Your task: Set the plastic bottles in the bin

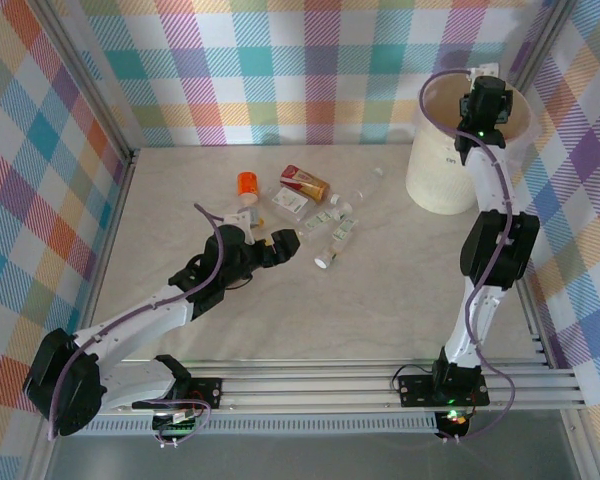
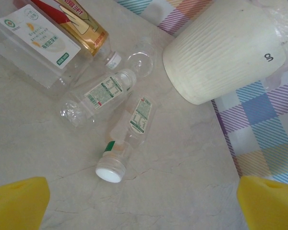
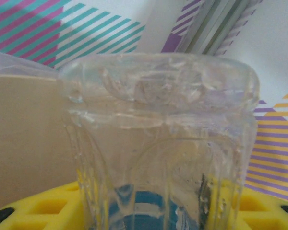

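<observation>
Held bottle: closest to your right wrist lens is the clear bottle [image 3: 158, 134], crinkled and see-through, with something blue showing through its near end.
Right arm: your right gripper [image 3: 153, 213] is clamped on the clear bottle, with one of its yellow pads [image 3: 43, 208] on either side, and the jaws are drawn in only as far as the bottle lets them.
Bin: the bin [image 1: 435, 185] stands at the far right of the table [image 1: 380, 310], close to the checked wall [image 1: 280, 60]. Your right gripper hangs over its open mouth, and its tan inside shows behind the clear bottle.
Left arm: your left gripper [image 2: 143, 203] is spread wide with nothing between its pads, hovering above the table at the near left of the loose bottles.
Nearest loose bottle: the white-capped bottle [image 2: 127, 136] lies on its side just ahead of your left gripper, cap turned toward it.
Next one: the labelled clear bottle [image 2: 101, 93] lies on its side just beyond. You cannot tell whether the two touch.
Further back: the red-and-gold bottle [image 2: 81, 24] and the flat bottle [image 2: 36, 38] with a white-and-green label lie side by side.
Far left of the group: the orange bottle [image 1: 248, 184] sits near the flat bottle.
Group as a whole: every loose bottle lies left of the bin, on the table, well apart from its mouth.
</observation>
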Available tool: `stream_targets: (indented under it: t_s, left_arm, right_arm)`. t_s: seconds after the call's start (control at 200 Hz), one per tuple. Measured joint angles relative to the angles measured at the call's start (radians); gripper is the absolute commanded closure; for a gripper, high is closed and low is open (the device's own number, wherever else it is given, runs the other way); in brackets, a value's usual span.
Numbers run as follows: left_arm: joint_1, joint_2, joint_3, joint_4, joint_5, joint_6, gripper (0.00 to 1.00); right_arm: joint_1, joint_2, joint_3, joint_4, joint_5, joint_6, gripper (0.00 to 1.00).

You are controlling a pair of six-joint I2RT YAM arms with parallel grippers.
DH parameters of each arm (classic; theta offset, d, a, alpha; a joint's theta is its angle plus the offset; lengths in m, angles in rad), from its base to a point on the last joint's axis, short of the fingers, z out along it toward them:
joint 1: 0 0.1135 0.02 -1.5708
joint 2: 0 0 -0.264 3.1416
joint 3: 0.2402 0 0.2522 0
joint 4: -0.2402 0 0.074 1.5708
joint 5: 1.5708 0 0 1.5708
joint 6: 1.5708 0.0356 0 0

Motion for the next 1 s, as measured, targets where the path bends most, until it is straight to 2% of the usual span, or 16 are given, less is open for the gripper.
stream_targets:
  t_s: [0.23,0.445,0.805,0.94,1.0]
  left_arm:
    - [0.0,0.003,0.0,-0.006,-0.003,0.0,0.0]
    - [0.0,0.003,0.0,-0.017,-0.007,-0.004,0.0]
    - [0.0,0.007,0.0,-0.036,-0.026,-0.01,0.0]
    - [0.0,0.002,0.029,-0.151,-0.09,0.019,0.0]
    - [0.0,-0.003,0.06,-0.226,-0.136,0.039,0.0]
  right_arm:
    - [-0.002,0.004,0.0,0.041,0.067,-0.054,0.31]
    - [-0.003,0.004,-0.035,0.123,0.152,-0.1,0.17]
    - [-0.004,-0.031,-0.054,0.069,0.191,-0.031,0.1]
    - [-0.004,-0.087,-0.056,-0.023,0.159,0.051,0.0]
    - [-0.004,-0.118,-0.059,-0.065,0.136,0.09,0.0]
